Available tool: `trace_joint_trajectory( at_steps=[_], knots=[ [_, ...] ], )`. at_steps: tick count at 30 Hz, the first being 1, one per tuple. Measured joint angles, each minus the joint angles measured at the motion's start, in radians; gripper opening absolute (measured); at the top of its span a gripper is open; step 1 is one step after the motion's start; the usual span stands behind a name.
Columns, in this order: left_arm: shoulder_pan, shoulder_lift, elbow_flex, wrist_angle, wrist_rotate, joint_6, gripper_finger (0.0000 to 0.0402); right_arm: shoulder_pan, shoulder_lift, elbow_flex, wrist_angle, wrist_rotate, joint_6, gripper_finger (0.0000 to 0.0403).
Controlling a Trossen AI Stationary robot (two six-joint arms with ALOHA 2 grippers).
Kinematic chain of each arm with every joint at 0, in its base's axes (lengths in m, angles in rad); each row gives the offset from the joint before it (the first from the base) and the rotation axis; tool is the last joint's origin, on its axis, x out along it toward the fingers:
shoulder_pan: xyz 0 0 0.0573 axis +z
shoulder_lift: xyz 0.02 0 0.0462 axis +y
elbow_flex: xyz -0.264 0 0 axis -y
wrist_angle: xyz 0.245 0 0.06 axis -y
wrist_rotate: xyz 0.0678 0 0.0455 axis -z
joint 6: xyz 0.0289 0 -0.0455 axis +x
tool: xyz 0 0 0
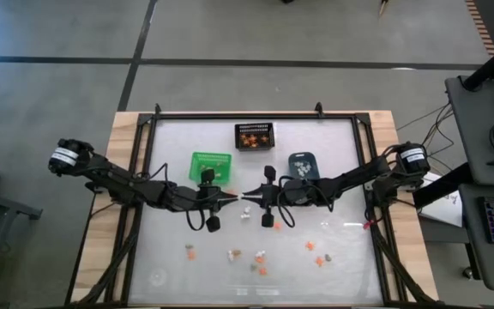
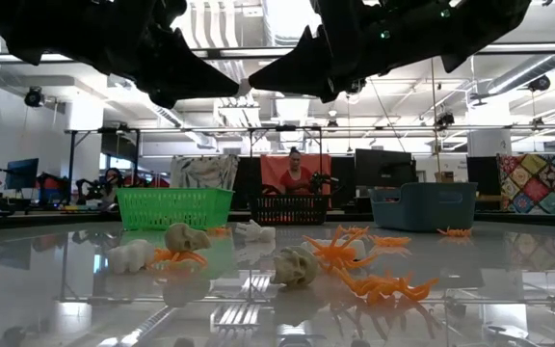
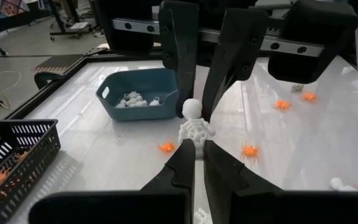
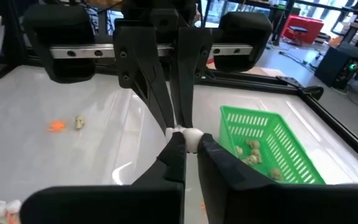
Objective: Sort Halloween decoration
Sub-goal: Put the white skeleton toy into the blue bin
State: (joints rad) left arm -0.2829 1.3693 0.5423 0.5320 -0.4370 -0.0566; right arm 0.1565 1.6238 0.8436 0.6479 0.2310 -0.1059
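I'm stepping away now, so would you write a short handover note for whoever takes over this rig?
Left gripper and right gripper meet mid-table, both shut on one white skeleton, held in the air.
Done: tan skulls in the green bin, orange spiders in the black mesh bin, white pieces in the blue-grey bin.
Left: bin the skeleton, then sort the loose trinkets on the near side of the table.

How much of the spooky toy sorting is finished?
Partly done. The black basket holds orange spiders, the blue bin white pieces, the green basket tan skulls. Right now both grippers, left and right, meet mid-table, pinching one little white skeleton between them. Left to sort: spiders and skulls scattered on the table's near side.
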Motion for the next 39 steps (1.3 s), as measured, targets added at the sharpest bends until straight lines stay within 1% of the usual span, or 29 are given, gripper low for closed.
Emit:
trace_joint_trajectory(
  at_steps=[4,8,16,20,29,31,33,36,39],
  knots=[
    [0.0,0.0,0.0,0.0,0.001,0.0,0.0,0.0,0.0,0.0,0.0,-0.002,-0.001,0.0011],
    [0.0,0.001,0.0,-0.003,-0.028,-0.001,0.0007,0.0,0.0,0.0,0.001,0.0,-0.003,0.001],
    [0.001,0.001,0.0,-0.012,-0.035,-0.003,0.0067,-0.002,0.0,0.0,-0.001,-0.003,-0.003,0.0008],
    [0.001,0.001,0.0,-0.028,-0.035,-0.003,0.0089,-0.005,0.0,0.0,-0.008,-0.002,0.0,0.0008],
    [0.001,0.001,0.0,-0.041,-0.052,-0.005,0.0096,-0.005,0.0,0.0,-0.029,0.006,0.0,0.0008],
    [0.001,0.001,0.0,-0.068,-0.052,-0.009,0.0096,-0.009,-0.012,0.0,-0.077,0.011,0.005,0.0008],
    [0.001,0.0,0.0,-0.093,-0.052,-0.022,0.0096,-0.014,-0.032,0.0,-0.138,0.053,0.03,0.0008],
    [0.001,0.0,0.0,-0.133,-0.052,-0.053,0.0096,-0.034,-0.07,0.0,-0.279,0.139,0.082,0.0008],
    [0.001,0.0,0.0,-0.159,-0.052,-0.076,0.0096,-0.062,-0.116,0.0,-0.471,0.252,0.191,0.0008]
  ],
)
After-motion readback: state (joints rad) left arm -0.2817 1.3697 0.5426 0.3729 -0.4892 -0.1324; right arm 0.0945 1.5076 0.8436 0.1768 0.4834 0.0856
